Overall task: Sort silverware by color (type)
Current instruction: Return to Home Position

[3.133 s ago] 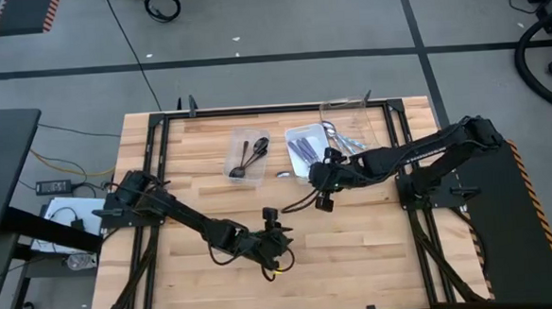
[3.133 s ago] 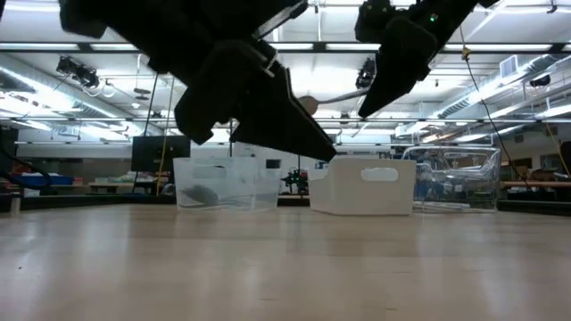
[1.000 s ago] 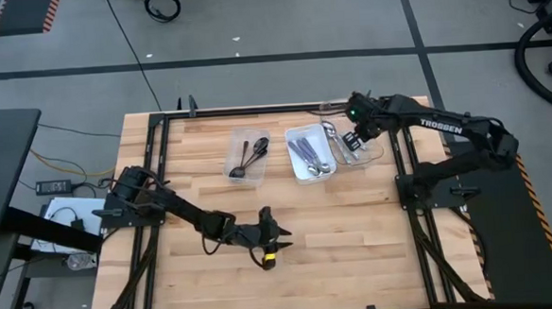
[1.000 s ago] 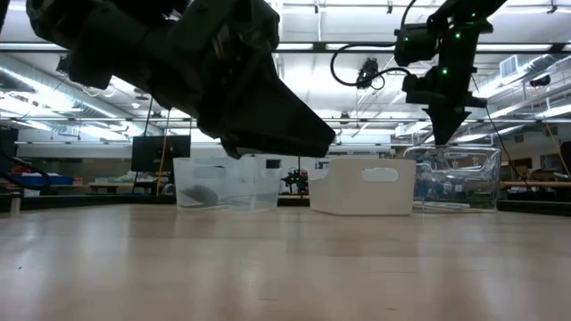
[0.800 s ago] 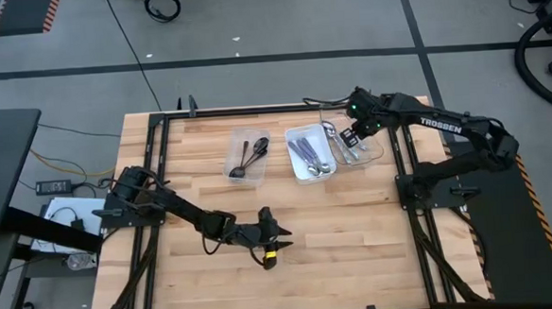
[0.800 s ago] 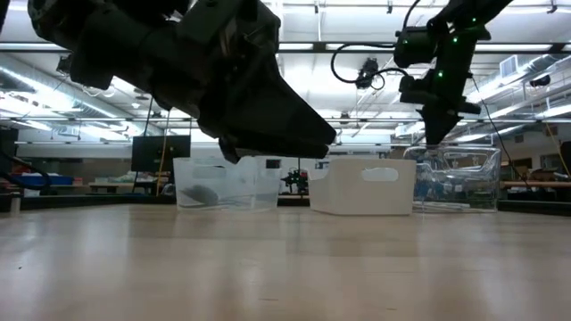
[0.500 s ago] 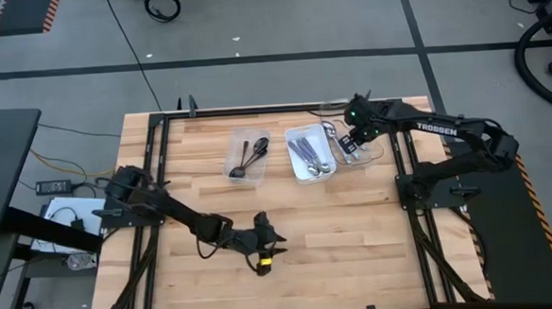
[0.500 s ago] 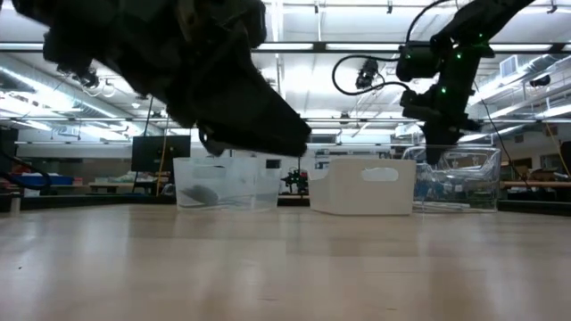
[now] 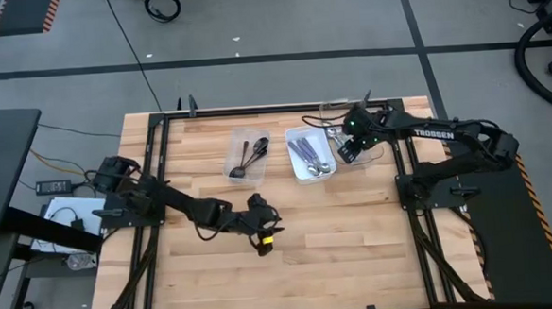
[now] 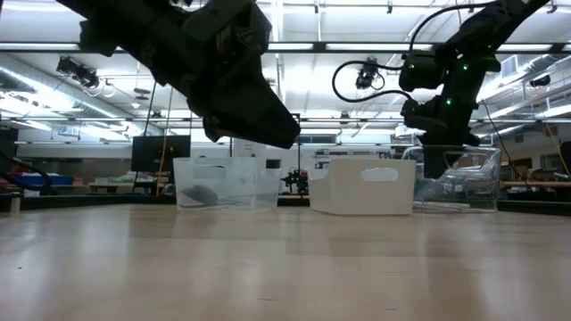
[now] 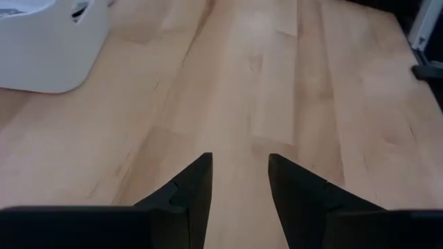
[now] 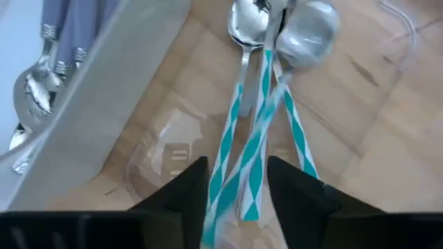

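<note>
Right wrist view: the right tool (image 12: 237, 169) is spread and holds nothing. The blue-striped spoons (image 12: 266, 97) lie straight below it on the floor of the right clear bin (image 12: 166, 138). Their handles run roughly along the line the tool points, with the bowls at the far end. Beside that bin stands the white bin (image 12: 104, 83), with the violet-handled spoons (image 12: 66, 21) inside. In the high view this tool sits upper right of centre, over its bin. The left tool (image 11: 239, 162) sits lower centre, also spread and empty, above bare tabletop (image 9: 356, 235) and well apart from all three bins. The dark spoons (image 9: 250, 154) rest in the left clear bin (image 9: 242, 180), above centre. No spoon shows outside a bin, so the sort looks finished. Judgement: the retreat turns on the right tool being directly over the spoons, so raise it straight up before you swing it back. Not resolved: whether its tips sit below the bin rim, since the low view shows the tool only at about rim level. The tool hides part of the right bin from above, so you cannot count the spoons there.
</note>
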Robot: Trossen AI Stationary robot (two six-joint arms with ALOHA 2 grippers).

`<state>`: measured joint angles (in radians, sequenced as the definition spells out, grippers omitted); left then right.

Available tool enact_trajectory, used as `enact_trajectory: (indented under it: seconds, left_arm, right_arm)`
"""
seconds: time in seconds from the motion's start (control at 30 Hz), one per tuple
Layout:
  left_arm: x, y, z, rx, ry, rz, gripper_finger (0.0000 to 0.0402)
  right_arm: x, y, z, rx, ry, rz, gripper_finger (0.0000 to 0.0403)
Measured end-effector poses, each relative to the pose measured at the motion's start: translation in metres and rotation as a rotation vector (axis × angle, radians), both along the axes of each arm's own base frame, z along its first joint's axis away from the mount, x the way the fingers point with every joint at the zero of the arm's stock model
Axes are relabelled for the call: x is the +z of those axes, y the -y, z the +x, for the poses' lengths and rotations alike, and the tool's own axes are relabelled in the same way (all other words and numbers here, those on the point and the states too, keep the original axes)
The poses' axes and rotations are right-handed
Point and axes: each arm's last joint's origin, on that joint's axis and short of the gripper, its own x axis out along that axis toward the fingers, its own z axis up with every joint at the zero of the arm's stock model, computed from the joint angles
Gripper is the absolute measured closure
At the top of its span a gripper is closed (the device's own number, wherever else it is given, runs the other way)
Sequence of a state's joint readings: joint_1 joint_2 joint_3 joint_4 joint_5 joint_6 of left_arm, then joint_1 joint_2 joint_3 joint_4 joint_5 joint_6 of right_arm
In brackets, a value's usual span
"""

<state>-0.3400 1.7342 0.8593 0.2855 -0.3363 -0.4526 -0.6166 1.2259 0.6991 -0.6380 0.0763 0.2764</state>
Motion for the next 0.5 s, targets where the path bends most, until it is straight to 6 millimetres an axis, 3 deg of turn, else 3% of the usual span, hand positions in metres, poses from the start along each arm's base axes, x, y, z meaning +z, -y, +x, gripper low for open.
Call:
enact_trajectory:
  seconds: [0.23,0.5]
  left_arm:
    - [0.002,-0.014,0.002,-0.008,-0.022,0.001,0.0253]
    - [0.024,-0.041,-0.012,0.047,-0.106,0.038,0.0253]
  right_arm:
    - [0.002,-0.006,0.009,0.028,0.044,-0.02,0.0195]
    - [0.016,-0.024,0.02,0.088,0.124,-0.126,0.0195]
